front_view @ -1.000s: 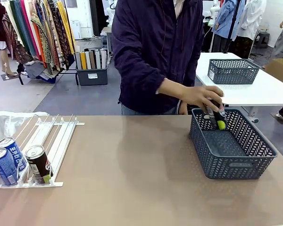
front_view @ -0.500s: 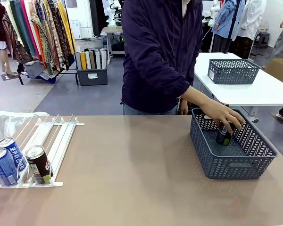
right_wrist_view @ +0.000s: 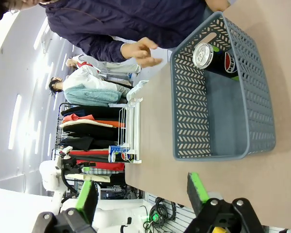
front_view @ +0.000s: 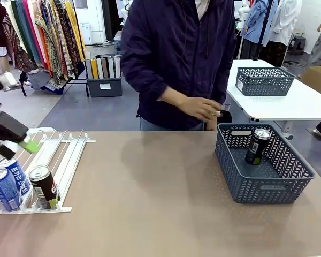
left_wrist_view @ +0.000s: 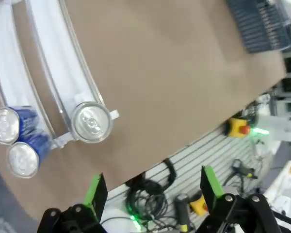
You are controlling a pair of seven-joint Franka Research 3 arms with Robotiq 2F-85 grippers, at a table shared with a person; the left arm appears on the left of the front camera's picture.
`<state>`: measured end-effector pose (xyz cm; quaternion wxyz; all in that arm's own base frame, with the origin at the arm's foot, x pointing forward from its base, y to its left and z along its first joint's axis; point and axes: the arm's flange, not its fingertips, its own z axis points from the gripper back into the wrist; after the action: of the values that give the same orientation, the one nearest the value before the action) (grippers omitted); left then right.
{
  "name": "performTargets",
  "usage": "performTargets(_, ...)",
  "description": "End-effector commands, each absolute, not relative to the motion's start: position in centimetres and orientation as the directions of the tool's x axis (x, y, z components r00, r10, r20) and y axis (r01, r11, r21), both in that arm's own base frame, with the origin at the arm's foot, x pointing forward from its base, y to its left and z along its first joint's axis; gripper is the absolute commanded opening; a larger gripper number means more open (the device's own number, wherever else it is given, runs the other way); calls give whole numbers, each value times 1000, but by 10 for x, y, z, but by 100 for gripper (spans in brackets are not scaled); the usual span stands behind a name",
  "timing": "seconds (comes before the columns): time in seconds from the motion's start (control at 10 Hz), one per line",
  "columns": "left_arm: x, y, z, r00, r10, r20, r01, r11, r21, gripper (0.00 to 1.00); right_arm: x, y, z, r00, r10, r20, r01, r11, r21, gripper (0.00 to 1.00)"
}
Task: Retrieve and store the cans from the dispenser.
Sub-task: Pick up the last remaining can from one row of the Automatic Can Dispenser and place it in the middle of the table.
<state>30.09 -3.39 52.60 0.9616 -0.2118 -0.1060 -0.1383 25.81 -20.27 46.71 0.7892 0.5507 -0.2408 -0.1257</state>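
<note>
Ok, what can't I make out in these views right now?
- Front view: left gripper is motion-blurred and cut by the left edge; jaws unreadable there.
- Front view: the basket wall hides the near edge of the basket floor.
- Left wrist view: basket cut off at the top edge; contents unseen.
- Right wrist view: dispenser and its cans too small to read labels.

Left gripper (left_wrist_view: 150, 190): black links, round pivot pins (left_wrist_view: 78, 209) at finger bases, bright green pads (left_wrist_view: 95, 190). Blurred black and green in front view. Right gripper (right_wrist_view: 141, 194): same black build, same green. Left arm (right_wrist_view: 51, 174): white, rounded casing. Person (front_view: 171, 85): dark navy jacket (front_view: 187, 48), long loose sleeves (front_view: 144, 69), paler garment at neck.
</note>
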Motion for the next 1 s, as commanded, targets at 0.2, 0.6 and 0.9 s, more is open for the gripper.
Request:
performTargets(0.2, 317, -42, 472, 971, -157, 183, 191, 964, -186, 100, 258, -205, 469, 850, -459, 258, -89, 358, 929, 100)
performTargets(0.6, 323, -43, 419, 965, -145, 217, 193, 956, -221, 100, 258, -205, 469, 850, -459, 258, -89, 358, 929, 100)
performTargets(0.9, 321, -52, 395, 968, -150, 201, 180, 973, -145, 100, 258, -205, 469, 850, -459, 258, -89, 358, 929, 100)
